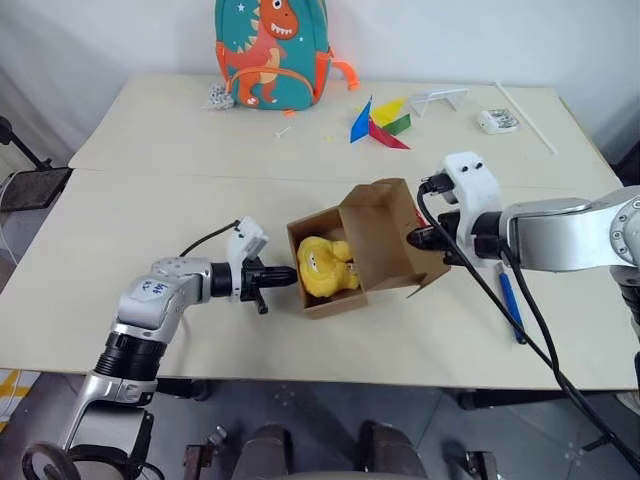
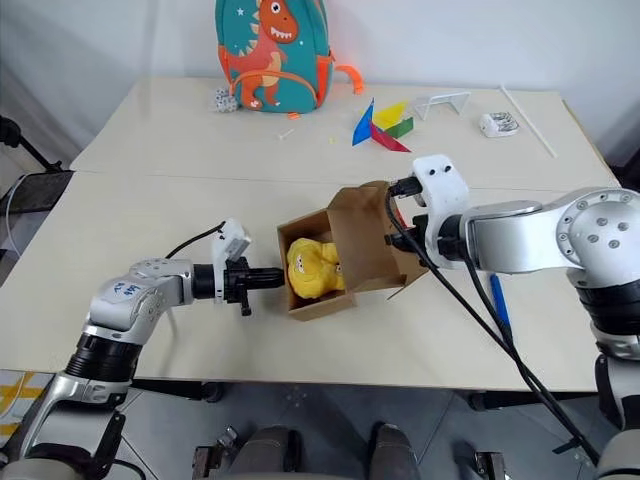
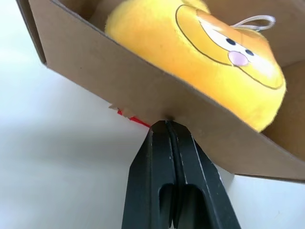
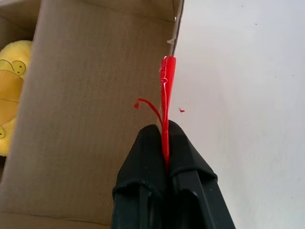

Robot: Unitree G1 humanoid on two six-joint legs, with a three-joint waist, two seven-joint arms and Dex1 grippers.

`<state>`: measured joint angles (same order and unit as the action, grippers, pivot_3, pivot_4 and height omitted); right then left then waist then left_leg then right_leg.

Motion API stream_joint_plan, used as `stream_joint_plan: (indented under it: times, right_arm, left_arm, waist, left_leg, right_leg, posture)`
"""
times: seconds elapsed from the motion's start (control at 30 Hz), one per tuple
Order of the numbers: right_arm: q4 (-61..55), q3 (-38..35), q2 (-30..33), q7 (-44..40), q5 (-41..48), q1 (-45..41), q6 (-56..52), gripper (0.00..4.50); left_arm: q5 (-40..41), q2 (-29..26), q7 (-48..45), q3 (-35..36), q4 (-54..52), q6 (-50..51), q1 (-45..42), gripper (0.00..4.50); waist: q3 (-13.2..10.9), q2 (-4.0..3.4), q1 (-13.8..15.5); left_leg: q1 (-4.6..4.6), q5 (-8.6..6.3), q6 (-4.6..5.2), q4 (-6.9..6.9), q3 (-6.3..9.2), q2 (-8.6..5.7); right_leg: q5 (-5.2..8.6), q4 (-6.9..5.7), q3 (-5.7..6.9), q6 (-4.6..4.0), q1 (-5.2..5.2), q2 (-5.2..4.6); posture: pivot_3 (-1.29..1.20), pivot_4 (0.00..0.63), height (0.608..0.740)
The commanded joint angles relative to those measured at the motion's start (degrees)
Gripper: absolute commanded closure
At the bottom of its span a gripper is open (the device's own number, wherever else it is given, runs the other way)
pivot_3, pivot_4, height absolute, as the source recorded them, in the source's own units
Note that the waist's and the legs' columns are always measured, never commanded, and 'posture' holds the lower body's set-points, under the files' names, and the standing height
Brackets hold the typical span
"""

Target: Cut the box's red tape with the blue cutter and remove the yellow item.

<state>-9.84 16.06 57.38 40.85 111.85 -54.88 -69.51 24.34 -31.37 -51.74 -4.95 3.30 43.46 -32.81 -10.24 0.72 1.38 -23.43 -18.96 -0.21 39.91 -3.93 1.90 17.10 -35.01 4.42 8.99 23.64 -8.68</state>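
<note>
Nearest me, my left gripper (image 1: 282, 277) is closed and empty, tips against the near-left wall of the box (image 1: 385, 245). Further right, my right gripper (image 4: 165, 131) pinches the red tape (image 4: 166, 90) at the flap edge. I judge the cutting done: the box lies open mid-table, the blue cutter (image 1: 509, 301) beside it on the right. Left to do: pull out the yellow item (image 1: 322, 265) inside.

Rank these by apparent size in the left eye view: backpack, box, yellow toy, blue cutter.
1. Backpack
2. Box, close behind it, so uncertain
3. Yellow toy
4. Blue cutter, slimmest, partly hidden by a cable
</note>
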Motion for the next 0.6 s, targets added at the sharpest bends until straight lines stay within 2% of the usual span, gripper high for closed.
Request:
stream_joint_plan:
  times: [0.03,0.37,0.6]
  right_arm:
    - [-2.6,0.2,0.1,0.0,1.1,0.1,0.6,4.48]
    - [-1.7,-1.0,1.7,-2.3,-2.0,5.3,-0.1,4.48]
    - [-1.1,-1.6,1.0,-5.2,-5.9,5.2,-1.9,4.48]
  left_arm:
    - [1.0,0.7,-0.1,1.6,-1.8,-1.3,-1.3,4.5]
    - [2.8,0.3,-1.7,2.4,-3.9,-0.4,-1.4,4.5]
    - [2.5,0.0,-1.4,2.7,-4.3,0.2,-1.0,4.5]
  waist:
    - [0.0,0.0,0.0]
    - [0.0,0.0,0.0]
    - [0.0,0.0,0.0]
  left_leg:
    - [0.0,0.0,0.0,0.0,0.0,0.0]
    - [0.0,0.0,0.0,0.0,-0.02,0.0]
    - [0.01,0.0,0.0,0.0,-0.03,0.0]
  right_leg:
    - [0.0,0.0,0.0,0.0,0.0,0.0]
    - [0.0,0.01,0.0,0.0,0.0,0.0]
    - [0.0,0.0,0.0,0.0,0.0,0.0]
  posture:
    - [0.0,0.15,0.74]
    - [0.0,0.15,0.74]
    - [0.0,0.15,0.74]
